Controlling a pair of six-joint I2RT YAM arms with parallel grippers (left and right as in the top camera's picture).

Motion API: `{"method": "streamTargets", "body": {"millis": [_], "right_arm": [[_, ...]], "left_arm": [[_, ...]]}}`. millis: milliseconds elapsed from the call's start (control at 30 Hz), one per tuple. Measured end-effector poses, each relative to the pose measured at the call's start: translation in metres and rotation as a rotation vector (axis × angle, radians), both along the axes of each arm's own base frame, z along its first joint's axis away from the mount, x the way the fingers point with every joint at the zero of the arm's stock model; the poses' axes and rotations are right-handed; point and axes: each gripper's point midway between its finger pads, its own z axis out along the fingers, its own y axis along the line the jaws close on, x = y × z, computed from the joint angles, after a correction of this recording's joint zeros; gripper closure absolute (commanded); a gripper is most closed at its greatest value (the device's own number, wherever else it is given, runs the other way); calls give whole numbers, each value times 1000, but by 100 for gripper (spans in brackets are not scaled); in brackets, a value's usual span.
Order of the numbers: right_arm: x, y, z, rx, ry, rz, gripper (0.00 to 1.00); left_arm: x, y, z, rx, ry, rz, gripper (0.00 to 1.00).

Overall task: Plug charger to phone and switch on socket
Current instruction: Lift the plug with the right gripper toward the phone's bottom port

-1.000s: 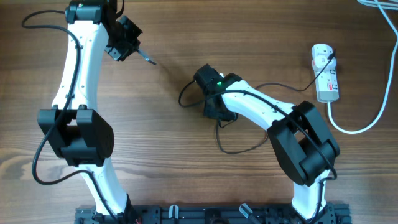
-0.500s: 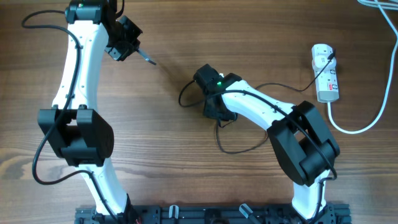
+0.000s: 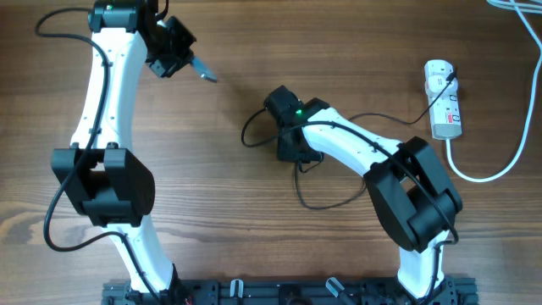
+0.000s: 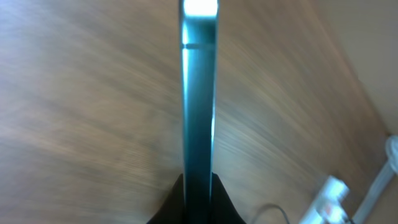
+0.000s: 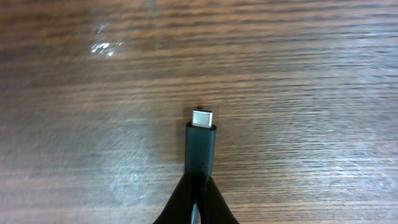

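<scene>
The charger (image 5: 201,140), a thin limp black cable ending in a short stiff plug with a bare metal tip, looks light and best held by the plug body, where my right gripper (image 5: 196,200) is closed on it mid-scene. The phone (image 4: 199,93), edge-on and cyan, probably rigid, slick and breakable, is clamped by one end in my left gripper (image 4: 198,202) at ten o'clock. The white socket (image 3: 443,100) lies at two o'clock.
</scene>
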Motion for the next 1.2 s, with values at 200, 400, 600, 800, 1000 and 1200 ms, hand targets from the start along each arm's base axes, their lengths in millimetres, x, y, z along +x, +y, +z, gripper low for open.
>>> {"method": "streamTargets", "body": {"millis": [200,400,600,800,1000,1200], "right_arm": [[-14,37,53,238,-5,249,96],[-29,58,188,493,-291,511,96],[-27,55,215,512,-375,487,96],[-6,43,216,443,-436,346,96],[9,36,220,413,-488,251,96],[13,37,222,417,-505,234,96]], "left_arm": [[15,-40,27,-174,-158,-216,96],[1,-98,57,-355,-296,-514,96],[-22,-146,70,-444,-331,-680,96],[-27,-156,73,-460,-345,-723,96],[-38,-164,85,-541,-389,-805,96],[-42,-167,89,-570,-398,-826,96]]}}
